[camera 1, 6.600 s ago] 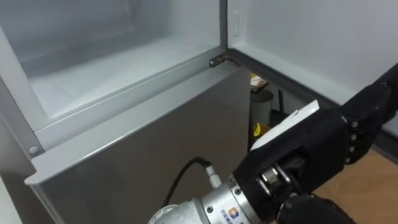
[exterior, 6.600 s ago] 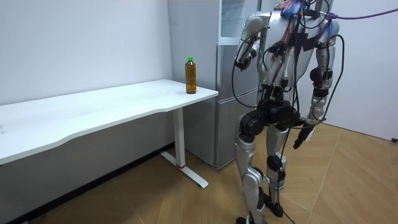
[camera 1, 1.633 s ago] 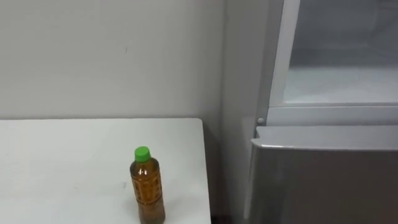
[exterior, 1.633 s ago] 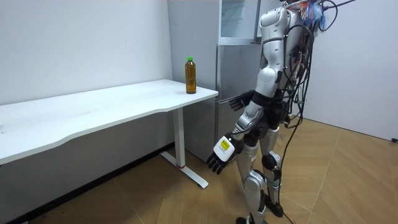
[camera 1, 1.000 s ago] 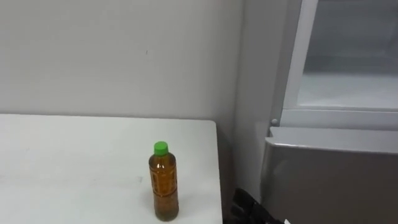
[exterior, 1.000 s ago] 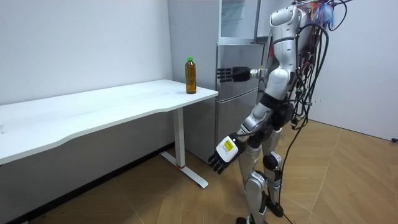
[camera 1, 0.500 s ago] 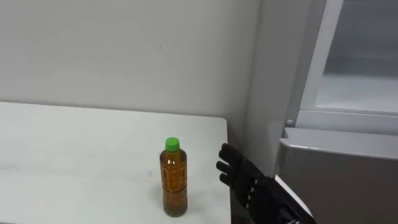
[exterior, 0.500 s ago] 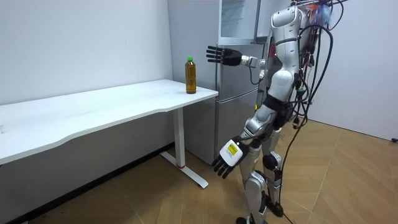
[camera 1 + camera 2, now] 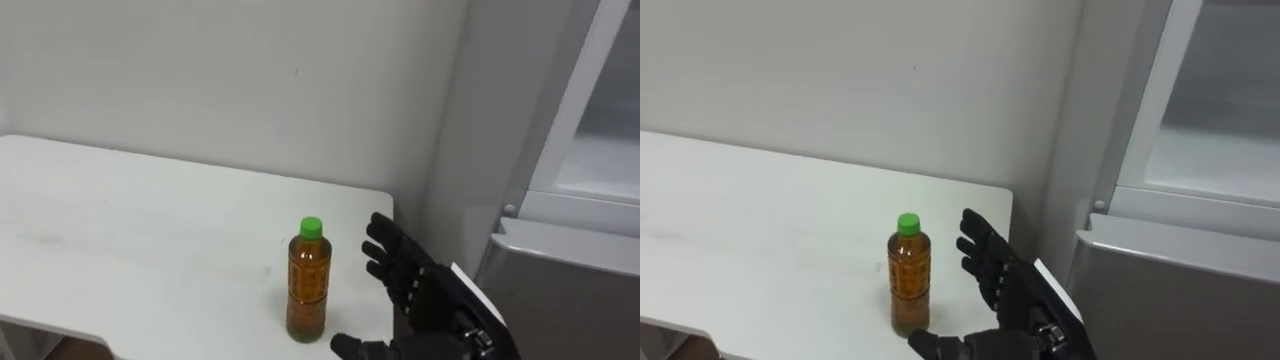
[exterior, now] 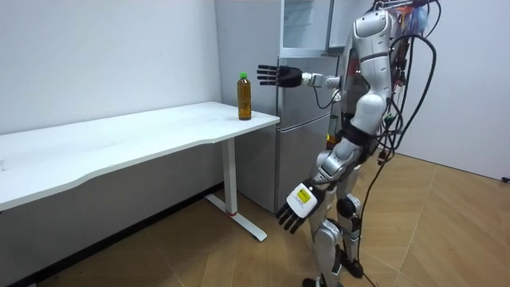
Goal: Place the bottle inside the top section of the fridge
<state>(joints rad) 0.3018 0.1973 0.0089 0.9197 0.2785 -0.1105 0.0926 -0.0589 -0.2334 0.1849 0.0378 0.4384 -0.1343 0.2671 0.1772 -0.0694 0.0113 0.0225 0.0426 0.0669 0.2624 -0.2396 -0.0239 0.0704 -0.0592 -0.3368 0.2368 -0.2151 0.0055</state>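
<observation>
Task object: a clear plastic bottle of amber liquid with a green screw cap (image 9: 307, 285), standing upright and held by nothing.
Support: a white rectangular tabletop (image 9: 140, 230); the bottle stands near the table end closest to the fridge.
Right hand: the black right hand (image 9: 428, 292) is spread open with straight fingers. It is just beside the bottle on the fridge side, palm turned toward it. The thumb reaches low toward the bottle's base. It appears not to touch, though its tip lies at the frame edge and this cannot be settled.
Left hand: the left hand (image 10: 296, 209) hangs low by the thigh, fingers loose and holding nothing.
Destination: a tall grey fridge (image 9: 1180, 290) beside the table. Its upper compartment (image 9: 1215, 150) is open, showing a pale interior.
Stance: in the room view, the robot stands by the fridge, turned toward the table.
Step in hand: judged to be the approach before the grasp; no part of the transfer is done.
Risk, toppling: the bottle is tall and narrow. Fingers nudging it before the thumb closes could tip it or push it off the table end.
Risk, slip: the wall is smooth and round, so a shallow or uneven grip could let it slide during the lift.
Risk, collision: on the swing to the fridge, the bottle could strike the compartment's frame.
</observation>
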